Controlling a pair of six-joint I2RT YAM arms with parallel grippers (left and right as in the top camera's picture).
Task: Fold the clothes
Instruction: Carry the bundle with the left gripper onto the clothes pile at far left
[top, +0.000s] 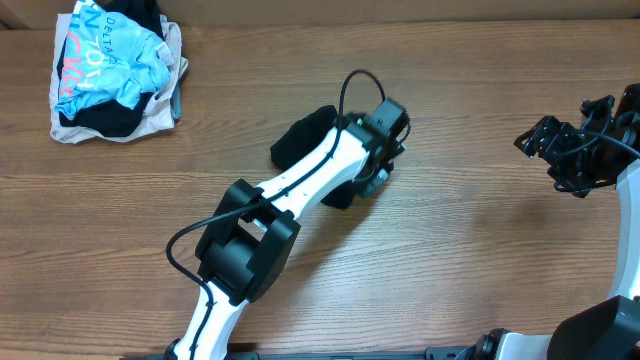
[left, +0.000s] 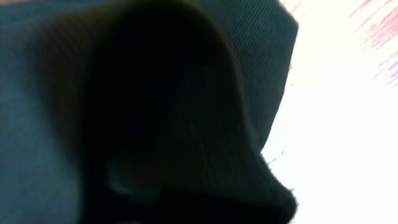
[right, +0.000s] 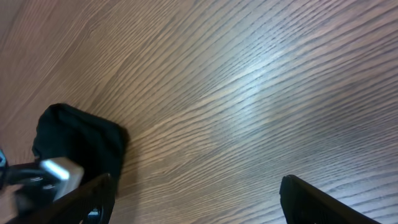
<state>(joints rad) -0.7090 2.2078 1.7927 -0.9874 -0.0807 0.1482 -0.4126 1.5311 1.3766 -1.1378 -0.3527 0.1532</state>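
Note:
The black garment (top: 303, 138) lies bunched in a small compact shape on the wooden table, mid-table. My left gripper (top: 378, 165) is down at its right end, its fingers hidden under the wrist. In the left wrist view, black fabric (left: 155, 93) fills almost the whole frame and covers the jaws, so I cannot tell whether they are open or shut. My right gripper (top: 548, 150) hovers at the far right, away from the garment; its fingers (right: 196, 190) are wide apart and empty. The garment also shows at the left of the right wrist view (right: 74, 140). No logo is visible.
A pile of other clothes sits at the back left corner: a light-blue top with lettering (top: 110, 60) on a beige garment (top: 160, 118). Bare wooden table (top: 470, 230) lies between the two arms. The left arm's black cable arches over the garment.

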